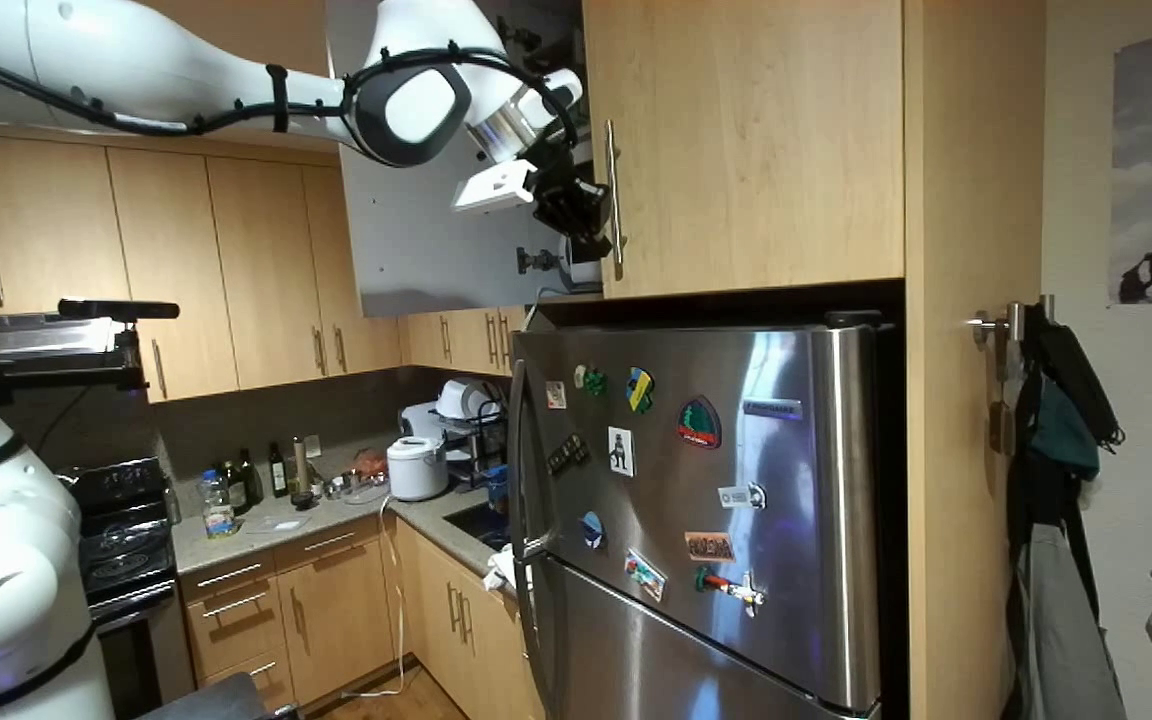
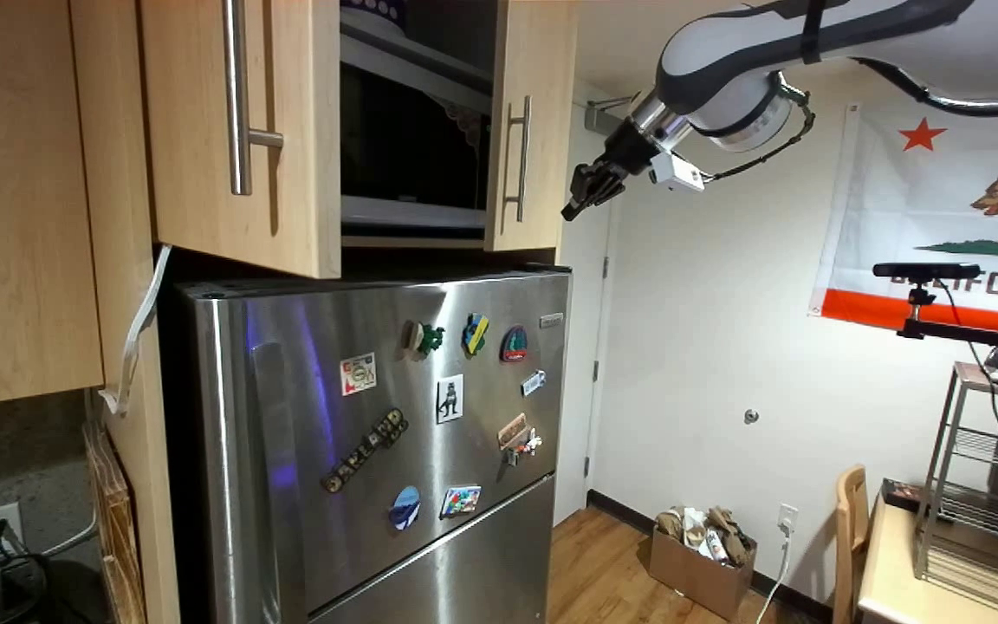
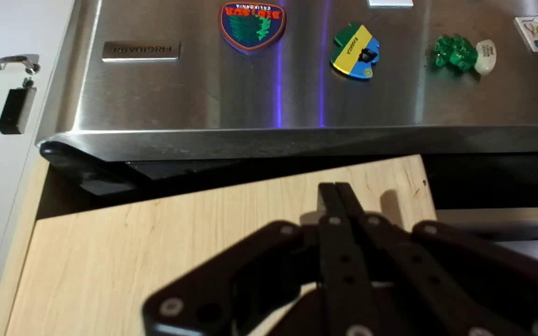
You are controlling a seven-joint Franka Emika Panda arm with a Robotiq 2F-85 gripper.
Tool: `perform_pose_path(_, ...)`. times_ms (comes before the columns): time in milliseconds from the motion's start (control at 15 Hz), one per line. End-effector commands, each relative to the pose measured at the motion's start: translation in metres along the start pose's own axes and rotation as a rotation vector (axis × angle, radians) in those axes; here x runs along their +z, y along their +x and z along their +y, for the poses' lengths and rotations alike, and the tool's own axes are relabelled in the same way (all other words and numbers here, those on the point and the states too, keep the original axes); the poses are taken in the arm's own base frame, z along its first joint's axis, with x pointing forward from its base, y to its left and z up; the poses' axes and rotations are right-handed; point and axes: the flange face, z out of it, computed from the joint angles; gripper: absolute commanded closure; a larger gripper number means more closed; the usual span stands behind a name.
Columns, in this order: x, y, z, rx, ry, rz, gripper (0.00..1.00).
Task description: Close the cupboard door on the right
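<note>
The right cupboard door (image 1: 756, 140) is pale wood with a vertical metal bar handle (image 1: 616, 200). It also shows in an exterior view (image 2: 542, 104). In the wrist view, the door (image 3: 133, 261) stands ajar, with its free edge out from the cupboard. My black gripper (image 1: 598, 245) is in front of the door near its handle side; it also shows in an exterior view (image 2: 570, 211). In the wrist view, my gripper (image 3: 335, 186) has its fingertips together with nothing between them, over the door face near its free edge. I cannot tell whether they touch it.
The left cupboard door (image 1: 456, 230) is swung wide open beside the arm and also shows in an exterior view (image 2: 248, 217). Dark and white items sit inside the cupboard (image 2: 417, 147). A steel refrigerator (image 1: 676, 640) with several magnets stands below the doors.
</note>
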Motion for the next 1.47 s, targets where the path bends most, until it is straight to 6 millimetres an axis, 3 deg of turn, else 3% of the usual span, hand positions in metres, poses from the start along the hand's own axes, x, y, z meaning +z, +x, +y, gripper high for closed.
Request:
perform_pose_path(0, 0.006, 0.023, 0.005, 0.046, -0.033, -0.074, 0.96)
perform_pose_path(400, 0.012, 0.046, -0.004, 0.15, -0.145, -0.143, 0.96)
perform_pose_path(800, 0.011, 0.035, -0.002, 0.202, -0.14, -0.107, 0.96)
perform_pose_path(1200, 0.015, 0.038, 0.002, 0.186, -0.136, -0.124, 0.96)
perform_pose_path(1400, 0.026, 0.05, 0.0, 0.208, -0.113, -0.092, 0.97)
